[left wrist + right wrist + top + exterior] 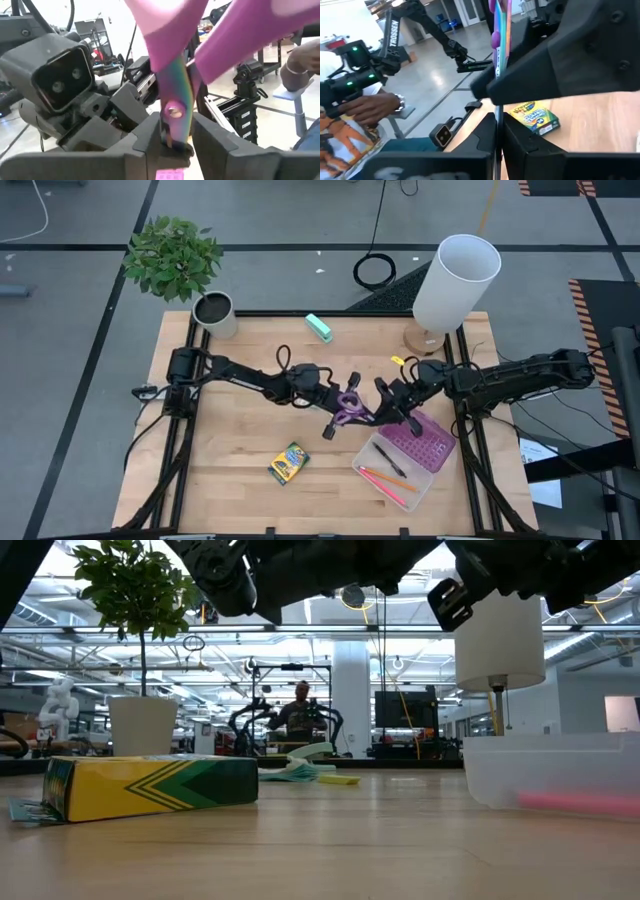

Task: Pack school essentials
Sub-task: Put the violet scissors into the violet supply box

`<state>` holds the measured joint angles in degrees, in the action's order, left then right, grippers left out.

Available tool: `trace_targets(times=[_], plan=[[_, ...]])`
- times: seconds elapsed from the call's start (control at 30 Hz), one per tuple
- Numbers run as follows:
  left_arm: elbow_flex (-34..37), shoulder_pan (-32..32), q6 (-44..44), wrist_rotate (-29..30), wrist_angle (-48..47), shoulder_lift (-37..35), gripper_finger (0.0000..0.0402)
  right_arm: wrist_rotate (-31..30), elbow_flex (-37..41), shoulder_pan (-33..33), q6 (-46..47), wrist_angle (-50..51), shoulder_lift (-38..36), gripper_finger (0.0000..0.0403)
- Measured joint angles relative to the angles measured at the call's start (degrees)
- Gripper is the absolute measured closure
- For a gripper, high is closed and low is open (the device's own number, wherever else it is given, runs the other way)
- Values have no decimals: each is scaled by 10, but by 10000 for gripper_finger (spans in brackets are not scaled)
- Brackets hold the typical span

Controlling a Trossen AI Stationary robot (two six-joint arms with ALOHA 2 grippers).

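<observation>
Purple-handled scissors (348,408) with an iridescent blade (176,85) hang in the air over the table's middle, between my two grippers. My left gripper (345,420) comes from the left and holds them. My right gripper (388,412) comes from the right and is shut on them. Just right of them, a clear case (372,452) with a purple insert lies on the table, holding a dark pen, a pink pencil and an orange pencil (385,480). The green-yellow crayon box (288,463) lies flat near the front. A tiny yellow eraser (397,361) lies by the lamp. My left gripper pinches the scissors between its two fingers (142,145) on the blade just past the pivot screw (173,131). The purple handles stand up from the fingers toward the wrist camera. The scissors are clear of the table. My right gripper has the blade's thin edge (496,117) between its two shut fingers (517,140). It comes roughly level from the table's right. The blade stands upright out of the fingers.
A teal block (318,328) lies at the far middle. A white lamp (455,280) stands at the far right, a potted plant (213,313) at the far left. A person's hand (370,107) shows beyond the table. Bare wood lies at the front left.
</observation>
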<state>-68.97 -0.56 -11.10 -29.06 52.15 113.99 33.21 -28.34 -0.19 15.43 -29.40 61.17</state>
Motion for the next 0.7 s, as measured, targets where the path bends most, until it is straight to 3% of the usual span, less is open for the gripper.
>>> trace_targets(times=[0.47, 0.57, 0.7], plan=[[0, 0, -19, -1, -11, 0, 346, 3, 0, 0, 4, -2, 0, 384], [0, 0, -19, -1, -11, 0, 349, 3, 0, 1, 5, -4, 0, 349], [0, 0, -18, -1, -11, 0, 354, -2, 0, 1, 11, -5, 0, 260]])
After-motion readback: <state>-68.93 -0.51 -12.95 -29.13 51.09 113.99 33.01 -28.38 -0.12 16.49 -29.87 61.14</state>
